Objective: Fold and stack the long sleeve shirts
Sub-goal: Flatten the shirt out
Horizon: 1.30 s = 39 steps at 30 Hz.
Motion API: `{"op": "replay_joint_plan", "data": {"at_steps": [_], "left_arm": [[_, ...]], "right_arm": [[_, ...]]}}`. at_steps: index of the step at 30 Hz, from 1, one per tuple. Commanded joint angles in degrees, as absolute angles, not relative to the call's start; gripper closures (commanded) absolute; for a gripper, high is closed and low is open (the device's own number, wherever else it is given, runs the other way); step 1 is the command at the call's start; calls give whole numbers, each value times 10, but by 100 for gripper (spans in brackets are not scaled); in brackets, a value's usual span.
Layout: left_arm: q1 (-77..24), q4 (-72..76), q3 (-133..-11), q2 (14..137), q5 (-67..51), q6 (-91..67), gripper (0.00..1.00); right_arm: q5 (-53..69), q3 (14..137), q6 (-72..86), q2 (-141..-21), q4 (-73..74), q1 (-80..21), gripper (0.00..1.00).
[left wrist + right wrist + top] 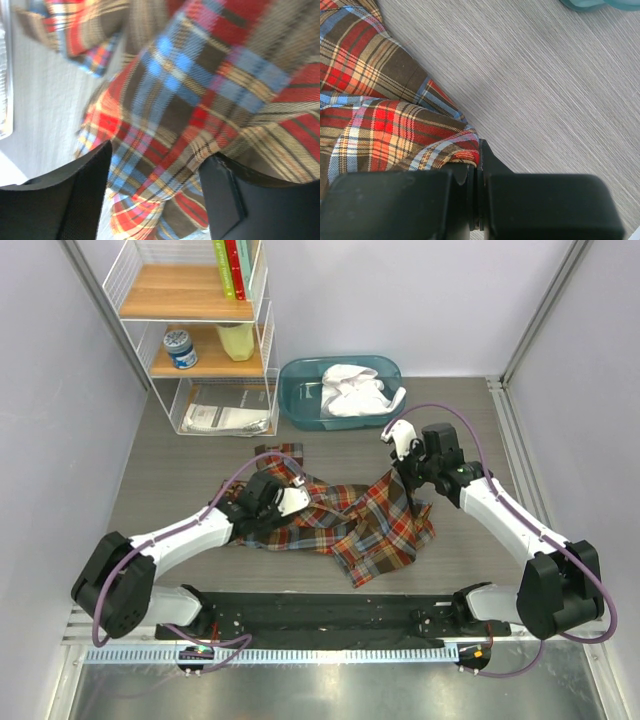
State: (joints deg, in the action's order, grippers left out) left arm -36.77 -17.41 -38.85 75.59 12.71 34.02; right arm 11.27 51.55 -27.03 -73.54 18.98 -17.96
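Observation:
A red, brown, blue and yellow plaid long sleeve shirt [340, 525] lies crumpled in the middle of the table. My left gripper [298, 502] hovers over its left part, open. In the left wrist view the plaid cloth [200, 100] fills the frame and bunches in the gap of the left gripper [155, 192] between the two fingers [82, 200]. My right gripper [401, 472] is shut on a hem of the shirt's right side, pinching the fabric edge [462, 155] at the tips of the right gripper [477, 167]. A white shirt [355, 390] lies in the bin.
A teal bin [300, 405] stands at the back centre. A white wire shelf [262, 340] with books, a jar and papers stands at the back left. Metal frame posts rise along both sides. The arms' black base rail [320, 615] runs along the near edge.

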Motion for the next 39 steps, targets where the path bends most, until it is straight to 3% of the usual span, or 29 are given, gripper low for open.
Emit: {"op": "replay_joint_plan", "data": {"at_steps": [1, 11, 15, 27, 29, 32, 33, 34, 36, 37, 39], "left_arm": [[-370, -102, -384, 727, 197, 328, 34], [-364, -139, -392, 693, 178, 345, 71], [-357, -134, -404, 722, 158, 342, 75], [-323, -120, -415, 773, 106, 348, 55], [-323, -113, -405, 779, 105, 353, 48], [-316, -101, -396, 786, 101, 367, 46], [-305, -99, -396, 786, 96, 373, 50], [-298, -100, -399, 784, 91, 374, 62], [-271, -109, -411, 774, 65, 369, 74], [-259, -131, -431, 767, 51, 368, 85], [-226, -156, -454, 749, 27, 365, 96]], "right_arm": [[114, 535, -270, -721, 185, -172, 99], [125, 536, -268, -722, 185, -169, 99], [125, 537, -271, -716, 185, -169, 99], [128, 530, -279, -715, 185, -163, 99], [131, 533, -279, -717, 185, -161, 99], [131, 536, -279, -721, 185, -158, 99], [131, 536, -277, -721, 185, -157, 99], [131, 539, -277, -721, 185, -156, 99], [131, 540, -278, -717, 185, -154, 99], [128, 542, -278, -716, 185, -151, 99], [127, 549, -278, -715, 180, -145, 99]]}}
